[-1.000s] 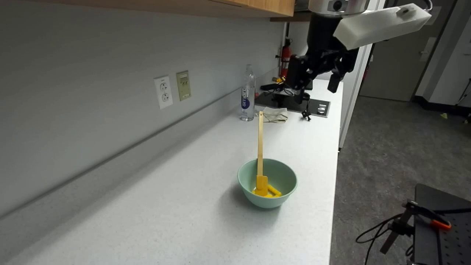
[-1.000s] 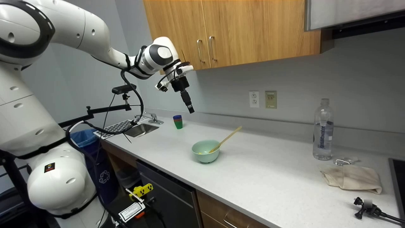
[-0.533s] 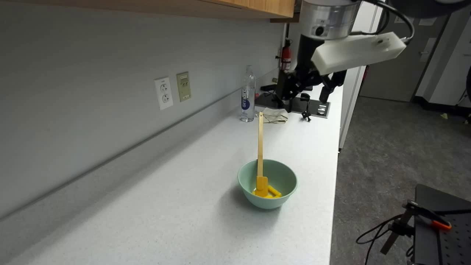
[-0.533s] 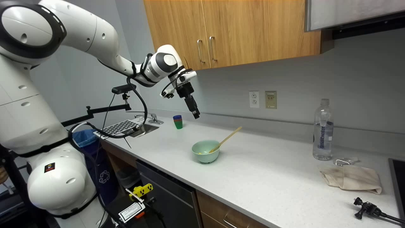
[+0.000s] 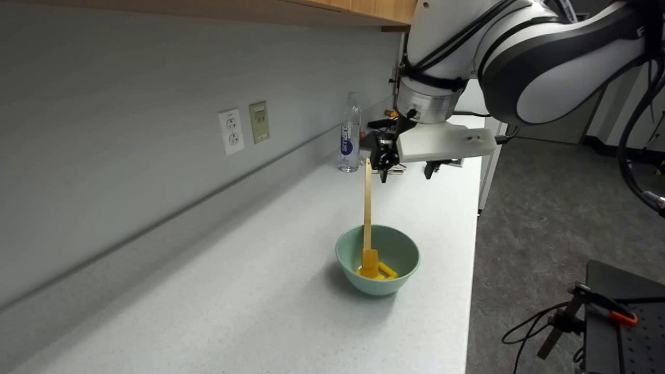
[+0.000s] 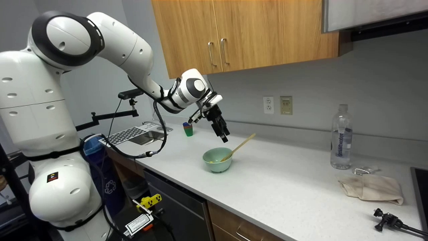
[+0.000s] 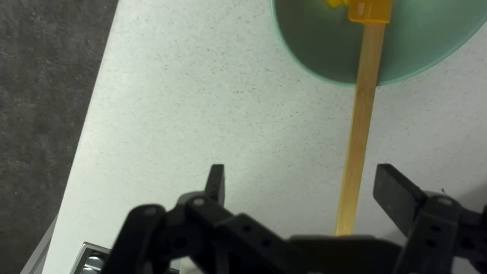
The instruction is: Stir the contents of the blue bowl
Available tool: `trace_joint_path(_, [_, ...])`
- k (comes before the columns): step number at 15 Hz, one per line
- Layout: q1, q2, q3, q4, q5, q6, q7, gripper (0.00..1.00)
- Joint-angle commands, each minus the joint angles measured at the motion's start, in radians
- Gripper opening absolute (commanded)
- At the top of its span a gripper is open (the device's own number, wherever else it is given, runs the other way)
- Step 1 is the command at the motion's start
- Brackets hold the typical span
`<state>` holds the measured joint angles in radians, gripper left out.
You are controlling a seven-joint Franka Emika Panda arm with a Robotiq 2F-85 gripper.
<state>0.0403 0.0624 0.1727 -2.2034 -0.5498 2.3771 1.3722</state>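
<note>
The blue bowl [image 5: 397,249] stands upright on the counter; it also shows in an exterior view [image 6: 216,167] and at the top of the wrist view [image 7: 323,49], cut off. The contents, small yellow pieces [image 5: 387,269], lie at its bottom, partly hidden by the spatula's yellow head. The spatula [image 5: 368,208] leans on the bowl's rim, its wooden handle [image 7: 359,133] sticking out. My gripper [image 7: 300,167] is open and empty. In the wrist view the handle runs between the fingers, nearer the right one, its end hidden behind the gripper body. In an exterior view the gripper [image 6: 224,138] is above the counter beside the handle.
A wall with outlets [image 5: 231,130] runs behind the counter [image 5: 234,311]. A water bottle [image 6: 341,140], folded cloth [image 6: 371,189] and black mount [image 6: 389,221] stand farther along. Stacked cups [image 6: 188,129] are near the sink. A wooden cabinet [image 6: 260,33] hangs above.
My gripper has come down and towards the spatula handle and bowl, its fingers staying apart. The bowl, spatula and yellow pieces have not moved.
</note>
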Motion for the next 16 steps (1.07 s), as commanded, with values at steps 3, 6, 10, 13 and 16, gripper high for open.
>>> trace_joint_path(3, [0.035, 0.008, -0.044, 0.008, -0.001, 0.004, -0.004, 1.00])
trace_joint_path(6, [0.039, 0.008, -0.043, 0.011, -0.001, 0.004, -0.004, 1.00])
trace_joint_path(10, [0.042, 0.040, -0.070, 0.025, -0.039, 0.058, 0.057, 1.00])
trace_joint_path(13, [0.037, 0.065, -0.093, 0.025, -0.015, 0.143, 0.039, 1.00])
trace_joint_path(16, [0.038, 0.096, -0.124, 0.033, -0.012, 0.229, 0.031, 1.00])
